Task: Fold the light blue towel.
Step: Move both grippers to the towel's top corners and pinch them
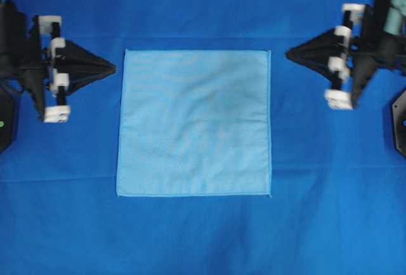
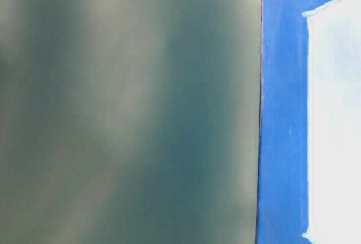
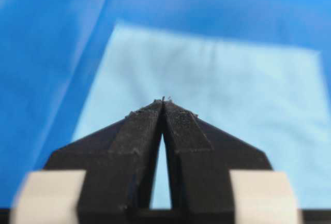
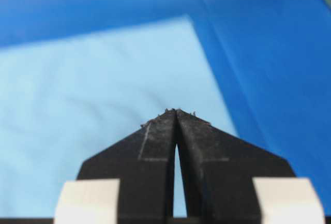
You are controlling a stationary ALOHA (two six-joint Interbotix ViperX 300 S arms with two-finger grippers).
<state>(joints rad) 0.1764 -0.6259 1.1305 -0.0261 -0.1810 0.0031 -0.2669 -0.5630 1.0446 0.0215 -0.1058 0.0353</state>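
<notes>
The light blue towel (image 1: 195,122) lies flat and unfolded, a square in the middle of the table; it also shows in the left wrist view (image 3: 222,84), the right wrist view (image 4: 98,94) and at the right edge of the table-level view (image 2: 338,120). My left gripper (image 1: 114,68) hovers just off the towel's upper-left side, its tips (image 3: 163,100) touching, nothing between them. My right gripper (image 1: 287,52) sits just right of the towel's upper-right corner, its tips (image 4: 177,111) also closed on nothing.
A deep royal-blue covering (image 1: 203,237) spreads over the whole table under the towel. In the table-level view a blurred grey-green surface (image 2: 124,114) blocks the left two thirds. Black arm bases stand at the left (image 1: 9,122) and right (image 1: 399,122) edges.
</notes>
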